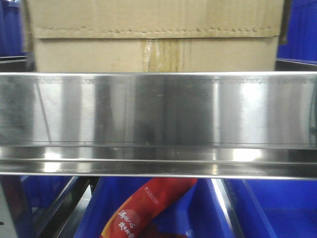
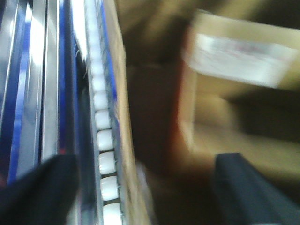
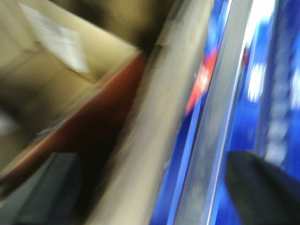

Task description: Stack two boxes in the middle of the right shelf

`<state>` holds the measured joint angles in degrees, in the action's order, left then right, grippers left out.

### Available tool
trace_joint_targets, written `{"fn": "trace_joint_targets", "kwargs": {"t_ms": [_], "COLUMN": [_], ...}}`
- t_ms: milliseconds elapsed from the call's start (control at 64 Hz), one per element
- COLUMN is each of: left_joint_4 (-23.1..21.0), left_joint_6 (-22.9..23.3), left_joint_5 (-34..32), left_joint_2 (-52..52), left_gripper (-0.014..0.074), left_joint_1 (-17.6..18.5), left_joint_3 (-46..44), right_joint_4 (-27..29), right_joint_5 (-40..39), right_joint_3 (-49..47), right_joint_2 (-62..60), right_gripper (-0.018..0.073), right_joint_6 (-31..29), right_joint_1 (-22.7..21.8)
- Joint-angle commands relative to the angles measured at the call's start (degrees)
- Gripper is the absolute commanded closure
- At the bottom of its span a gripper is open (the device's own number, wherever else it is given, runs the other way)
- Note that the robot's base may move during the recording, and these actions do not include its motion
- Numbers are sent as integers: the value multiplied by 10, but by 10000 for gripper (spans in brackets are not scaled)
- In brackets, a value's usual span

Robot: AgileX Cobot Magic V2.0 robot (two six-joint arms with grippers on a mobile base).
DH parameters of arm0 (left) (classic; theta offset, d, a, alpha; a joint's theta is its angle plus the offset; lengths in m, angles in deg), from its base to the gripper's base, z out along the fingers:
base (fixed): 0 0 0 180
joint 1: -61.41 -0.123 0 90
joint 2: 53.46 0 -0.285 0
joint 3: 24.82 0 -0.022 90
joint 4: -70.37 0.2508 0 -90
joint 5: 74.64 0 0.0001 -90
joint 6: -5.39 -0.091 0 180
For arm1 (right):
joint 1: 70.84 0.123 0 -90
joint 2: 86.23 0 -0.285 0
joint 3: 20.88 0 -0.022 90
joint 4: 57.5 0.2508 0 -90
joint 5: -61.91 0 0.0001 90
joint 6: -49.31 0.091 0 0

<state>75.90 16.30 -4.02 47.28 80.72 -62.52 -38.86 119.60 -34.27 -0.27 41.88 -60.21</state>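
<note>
A brown cardboard box (image 1: 153, 49) with a creased flap and yellowish tape on its seam stands on the steel shelf, behind the shiny front rail (image 1: 158, 109). The wrist views are blurred. In the left wrist view the left gripper (image 2: 145, 197) has its dark fingers (image 2: 37, 192) wide apart, with a tan box edge (image 2: 121, 93) and a white roller track (image 2: 101, 126) between them. The right gripper (image 3: 150, 192) also has its fingers (image 3: 262, 187) wide apart, astride a tan box side (image 3: 159, 131) next to the steel rail (image 3: 220, 117). I cannot tell whether either touches the box.
A second carton with a white label (image 2: 234, 56) lies beyond, also in the right wrist view (image 3: 51, 37), by a reddish edge (image 3: 108, 108). Blue bins (image 1: 277, 208) and a red packet (image 1: 148, 208) sit below the shelf rail.
</note>
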Motion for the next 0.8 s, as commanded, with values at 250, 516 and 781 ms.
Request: {"fn": "trace_joint_targets", "kwargs": {"t_ms": [250,516,781], "left_joint_4": [-2,1,2], "left_joint_6": [-23,-23,-23], "left_joint_5": [-7,-133,-323], "left_joint_2": [-112,-276,-468], "left_gripper": [533,708,708], "left_joint_1": [-2,-2,-2], "left_joint_3": [46,282,563], "right_joint_4": [-6,-8,-8], "right_joint_5": [-24,-111,-252], "right_joint_3": [38,221,481], "right_joint_2": [-120,-245,-423], "right_gripper": [725,716,716], "right_joint_6": [-40,-70,-88], "right_joint_1": [-2,-2,-2]}}
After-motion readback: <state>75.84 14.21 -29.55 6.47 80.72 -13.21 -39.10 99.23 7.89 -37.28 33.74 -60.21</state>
